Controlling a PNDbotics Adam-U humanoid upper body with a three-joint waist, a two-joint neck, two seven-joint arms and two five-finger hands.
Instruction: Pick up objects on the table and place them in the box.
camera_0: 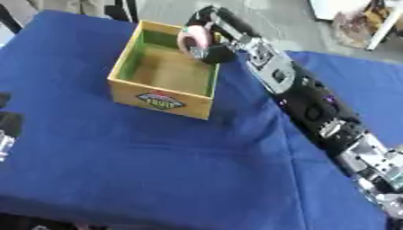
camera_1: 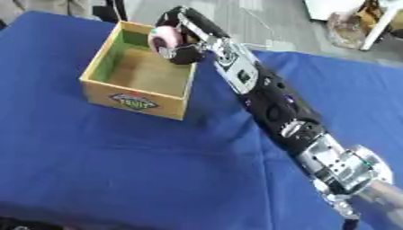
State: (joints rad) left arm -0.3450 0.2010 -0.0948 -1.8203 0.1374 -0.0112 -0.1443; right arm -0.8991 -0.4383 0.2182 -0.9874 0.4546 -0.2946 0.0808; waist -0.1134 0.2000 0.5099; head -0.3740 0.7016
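A yellow wooden box [camera_0: 162,98] with a green inside and a fruit label on its front stands on the blue tablecloth at upper left of centre. My right arm stretches from the lower right up to the box's far right corner. There my right hand [camera_0: 211,33] is curled round a pink rounded object [camera_0: 191,38], held just above the box's rim. The inside of the box [camera_1: 145,72] shows nothing lying in it. A small part of my left hand [camera_0: 6,128] shows at the left edge; its fingers cannot be made out.
The blue cloth [camera_0: 157,166] covers the table and lies in soft folds. Grey floor and a white piece of furniture [camera_0: 354,13] with a brownish bundle show beyond the far right edge.
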